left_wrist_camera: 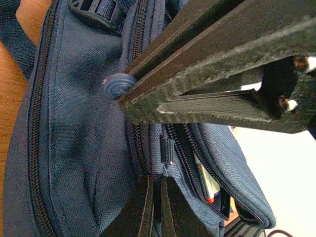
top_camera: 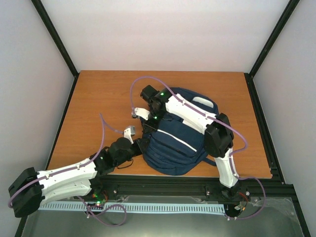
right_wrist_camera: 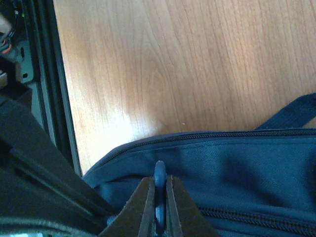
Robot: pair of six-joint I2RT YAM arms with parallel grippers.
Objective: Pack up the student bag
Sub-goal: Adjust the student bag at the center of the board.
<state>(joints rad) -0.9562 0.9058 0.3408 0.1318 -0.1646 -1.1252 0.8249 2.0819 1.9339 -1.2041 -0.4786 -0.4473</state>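
Observation:
The student bag (top_camera: 177, 148) lies flat on the wooden table, a navy backpack with thin white stripes. My left gripper (top_camera: 142, 143) is at the bag's left side, shut on a fold of bag fabric (left_wrist_camera: 157, 173) beside a zipper. My right gripper (top_camera: 149, 124) reaches over the bag from the right and is shut on a round blue zipper pull (right_wrist_camera: 159, 173). In the left wrist view that pull (left_wrist_camera: 117, 86) shows at the tip of the right gripper's black fingers (left_wrist_camera: 163, 94). A pocket gapes open there, with pens (left_wrist_camera: 206, 181) inside.
Bare wooden table (top_camera: 98, 98) extends left of and behind the bag. A black frame rail (right_wrist_camera: 49, 98) borders the table edge. A dark strap (right_wrist_camera: 291, 116) trails off the bag, and a black buckle (left_wrist_camera: 94, 12) sits on its side. Purple cables loop above both arms.

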